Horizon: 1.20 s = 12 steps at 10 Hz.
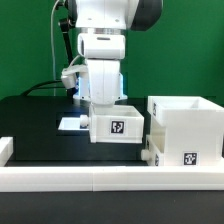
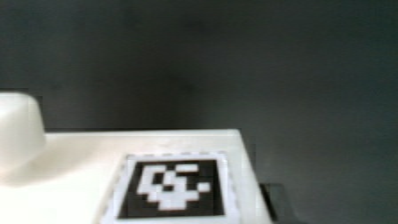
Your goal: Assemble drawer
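Observation:
In the exterior view my gripper (image 1: 106, 106) reaches down into a small white tray (image 1: 118, 124) with a black-and-white tag on its front. It is shut on the tray's wall, and the fingertips are hidden by the tray. The tray sits just to the exterior view's left of the tall white casing (image 1: 186, 128) and nearly touches its open side. The casing carries a tag low on its front. In the wrist view the tray's white face and tag (image 2: 175, 185) fill the near part of the picture. A dark finger (image 2: 276, 196) shows beside them.
A long low white rail (image 1: 90, 176) runs along the front of the black table. The marker board (image 1: 72, 124) lies flat behind the tray at the exterior view's left. A small white knob-like part (image 1: 149, 156) sticks out at the casing's lower left corner.

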Tool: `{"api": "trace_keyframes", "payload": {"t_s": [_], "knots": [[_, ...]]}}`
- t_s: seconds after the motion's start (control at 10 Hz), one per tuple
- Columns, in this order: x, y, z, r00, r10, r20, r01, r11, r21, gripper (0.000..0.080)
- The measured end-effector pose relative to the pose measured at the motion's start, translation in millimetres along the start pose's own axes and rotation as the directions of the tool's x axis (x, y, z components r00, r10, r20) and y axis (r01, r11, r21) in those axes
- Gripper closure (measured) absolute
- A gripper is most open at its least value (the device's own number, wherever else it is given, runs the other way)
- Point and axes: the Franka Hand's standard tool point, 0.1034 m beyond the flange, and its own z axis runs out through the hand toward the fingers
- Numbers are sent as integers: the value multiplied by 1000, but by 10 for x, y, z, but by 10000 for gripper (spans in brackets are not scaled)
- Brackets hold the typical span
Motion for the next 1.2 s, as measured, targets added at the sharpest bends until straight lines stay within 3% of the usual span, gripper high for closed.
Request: {"api": "trace_keyframes", "payload": {"t_s": [0.2,0.6,0.9,1.2], "knots": [[-1,73,27,1000,-8,-2,8,1000,5,757],[-2,54,44,1000,-6,-3,6,1000,10,757],[69,205,9,1000,-6,-3,6,1000,1,757],[146,209,52,1000,-7,-8,7,1000,6,757]]}}
